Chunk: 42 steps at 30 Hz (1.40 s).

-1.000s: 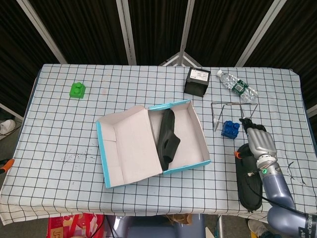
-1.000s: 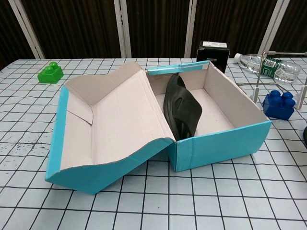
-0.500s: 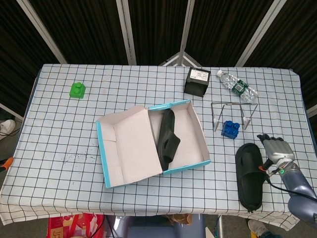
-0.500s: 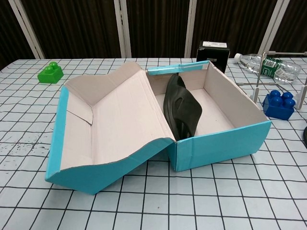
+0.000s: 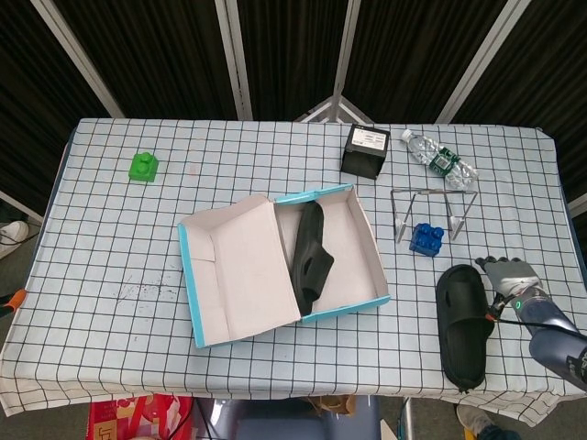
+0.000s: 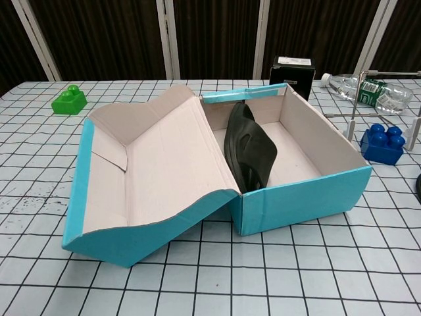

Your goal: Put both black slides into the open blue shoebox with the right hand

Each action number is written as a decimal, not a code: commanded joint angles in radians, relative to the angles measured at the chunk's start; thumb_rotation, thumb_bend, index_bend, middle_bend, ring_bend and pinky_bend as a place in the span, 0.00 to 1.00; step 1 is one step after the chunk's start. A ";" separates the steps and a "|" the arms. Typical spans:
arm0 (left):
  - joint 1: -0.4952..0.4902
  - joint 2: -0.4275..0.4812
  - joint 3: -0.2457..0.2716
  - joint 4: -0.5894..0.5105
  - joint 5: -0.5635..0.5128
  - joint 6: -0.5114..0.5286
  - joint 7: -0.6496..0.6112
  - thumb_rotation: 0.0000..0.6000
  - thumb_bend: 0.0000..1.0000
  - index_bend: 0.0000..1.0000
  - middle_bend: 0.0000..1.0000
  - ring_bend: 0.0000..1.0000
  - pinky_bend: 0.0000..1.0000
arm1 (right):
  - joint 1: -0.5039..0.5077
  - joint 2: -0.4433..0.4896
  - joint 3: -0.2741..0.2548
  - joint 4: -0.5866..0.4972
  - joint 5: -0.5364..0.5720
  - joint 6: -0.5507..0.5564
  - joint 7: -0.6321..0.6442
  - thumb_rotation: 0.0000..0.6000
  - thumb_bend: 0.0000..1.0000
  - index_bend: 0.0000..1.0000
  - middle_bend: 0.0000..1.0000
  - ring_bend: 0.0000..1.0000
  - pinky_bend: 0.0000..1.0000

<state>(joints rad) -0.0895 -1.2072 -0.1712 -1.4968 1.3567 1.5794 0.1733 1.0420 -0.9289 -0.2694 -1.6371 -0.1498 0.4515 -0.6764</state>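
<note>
The open blue shoebox [image 5: 347, 311] sits mid-table with its lid flap folded out to the left. One black slide [image 5: 309, 257] leans on its side inside it, also plain in the chest view as the slide [image 6: 250, 155] against the box's left inner wall [image 6: 302, 197]. The second black slide [image 5: 461, 323] lies flat on the table near the front right. My right hand [image 5: 510, 274] hovers just right of that slide's toe end, fingers apart, holding nothing. Only a bit of the left hand shows, at the head view's left edge.
A blue block [image 5: 425, 237] stands under a wire rack [image 5: 431, 209] behind the loose slide. A black box [image 5: 365, 149] and a water bottle [image 5: 440, 159] are at the back, a green block [image 5: 143, 166] far left. The table's right edge is close to my hand.
My right hand has drawn off the loose slide to its right side, uncovering it. The slide and the box have stayed put.
</note>
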 commanded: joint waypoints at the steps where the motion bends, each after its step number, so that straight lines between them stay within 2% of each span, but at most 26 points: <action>1: -0.002 -0.003 -0.001 0.001 -0.003 -0.001 0.006 1.00 0.22 0.09 0.00 0.00 0.10 | 0.116 -0.018 -0.116 0.034 0.086 -0.077 -0.014 1.00 0.19 0.00 0.03 0.04 0.05; 7: -0.006 -0.008 -0.003 0.006 -0.012 -0.011 0.015 1.00 0.22 0.09 0.00 0.00 0.10 | 0.200 -0.067 -0.215 0.069 0.126 -0.136 0.058 1.00 0.19 0.00 0.03 0.04 0.05; 12: -0.008 -0.008 -0.003 0.010 -0.015 -0.016 0.016 1.00 0.22 0.09 0.00 0.00 0.10 | 0.227 -0.113 -0.263 0.107 0.115 -0.167 0.126 1.00 0.19 0.00 0.03 0.04 0.05; 23: -0.013 -0.012 -0.004 0.018 -0.024 -0.026 0.019 1.00 0.22 0.09 0.00 0.00 0.10 | 0.237 -0.199 -0.295 0.192 0.017 -0.208 0.291 1.00 0.19 0.00 0.03 0.04 0.05; 42: -0.018 -0.016 -0.003 0.023 -0.031 -0.035 0.026 1.00 0.22 0.09 0.00 0.00 0.10 | 0.281 -0.254 -0.373 0.252 -0.137 -0.267 0.507 1.00 0.19 0.00 0.03 0.05 0.05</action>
<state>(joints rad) -0.1070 -1.2233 -0.1745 -1.4740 1.3259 1.5442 0.1993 1.3169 -1.1810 -0.6351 -1.3885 -0.2769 0.1916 -0.1789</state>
